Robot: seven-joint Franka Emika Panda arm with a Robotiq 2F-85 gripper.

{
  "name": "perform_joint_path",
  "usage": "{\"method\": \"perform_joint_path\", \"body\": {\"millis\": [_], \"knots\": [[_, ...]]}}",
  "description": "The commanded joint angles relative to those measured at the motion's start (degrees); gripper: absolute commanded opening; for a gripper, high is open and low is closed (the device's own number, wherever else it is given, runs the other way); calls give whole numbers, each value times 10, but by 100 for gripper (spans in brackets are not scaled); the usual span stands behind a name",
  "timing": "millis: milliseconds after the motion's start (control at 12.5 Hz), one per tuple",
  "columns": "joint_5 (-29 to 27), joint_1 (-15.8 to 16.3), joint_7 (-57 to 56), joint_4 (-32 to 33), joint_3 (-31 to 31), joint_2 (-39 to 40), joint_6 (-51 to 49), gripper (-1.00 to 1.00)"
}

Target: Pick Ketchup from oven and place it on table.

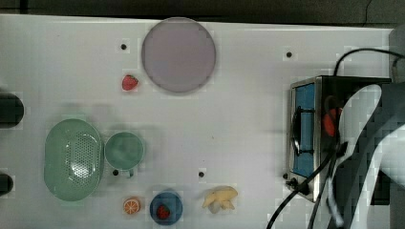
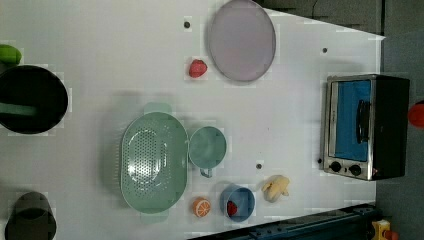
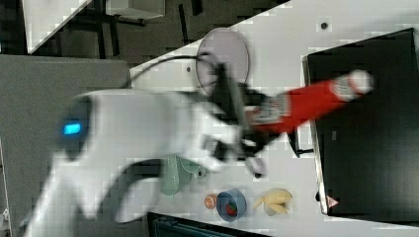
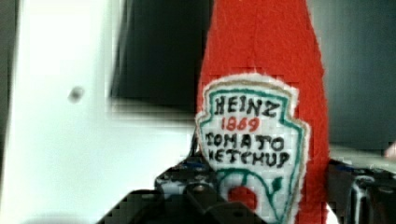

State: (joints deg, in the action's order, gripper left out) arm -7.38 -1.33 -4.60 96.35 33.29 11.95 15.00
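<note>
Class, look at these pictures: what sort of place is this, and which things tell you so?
Probably a robot lab's mock kitchen: a white table with a toaster oven, toy food like the strawberry, and a robot arm.

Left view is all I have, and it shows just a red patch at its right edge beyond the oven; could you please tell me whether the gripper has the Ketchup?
Observer: Yes. In the right view the gripper is shut on the Ketchup at its lower end.
Operator: Thank you. How does the bottle lie?
Observer: Nearly level over the black top of the oven, with its white cap pointing toward the right view's right. It does not touch the oven.
Operator: Is it surely the right bottle?
Observer: The wrist view shows its label, which reads Heinz Tomato Ketchup.
</note>
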Motion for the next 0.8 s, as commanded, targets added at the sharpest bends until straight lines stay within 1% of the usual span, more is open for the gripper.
{"method": "perform_joint_path", "body": {"millis": [80,320,480,640,800], "knots": [[2,57,-17,-41,-62,-54,-56,27],[8,80,-17,-26,-122,-75,-73,27],[41,91,-17,-12,-162,-76,-73,27],[79,99,-17,16,-198,-76,-71,27],[90,101,-16,57,-222,-76,-67,27]]}}
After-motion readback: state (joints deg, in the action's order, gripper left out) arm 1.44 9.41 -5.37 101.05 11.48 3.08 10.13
